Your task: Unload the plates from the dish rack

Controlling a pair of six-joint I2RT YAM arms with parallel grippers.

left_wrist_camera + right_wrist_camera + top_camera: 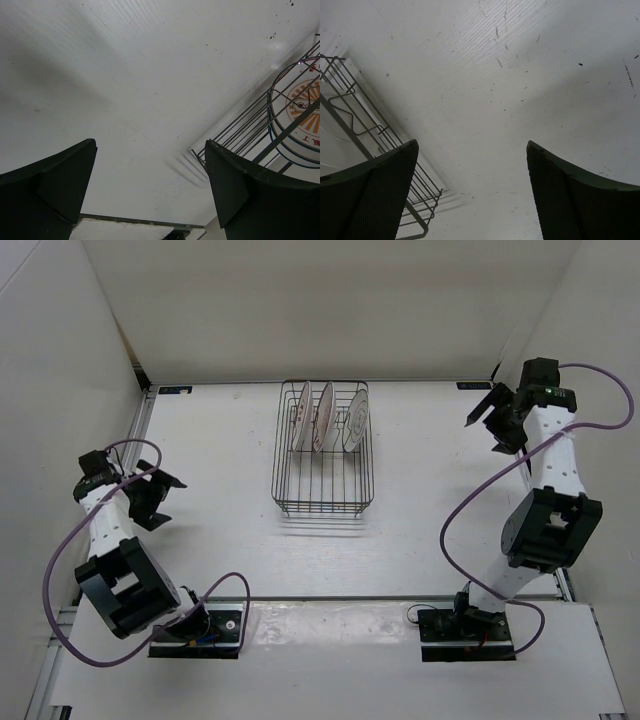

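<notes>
Black fingers of the left gripper (160,498) stand wide apart, holding nothing, near the table's (220,440) left edge. The right gripper (490,423), jaws likewise spread and empty, hangs near the far right corner. Between them, by the middle of the far edge, sits the rack (323,508). Three plates (325,417) stand on edge, side by side, in its far half.

White table (420,510) between plain white walls (330,310)
</notes>
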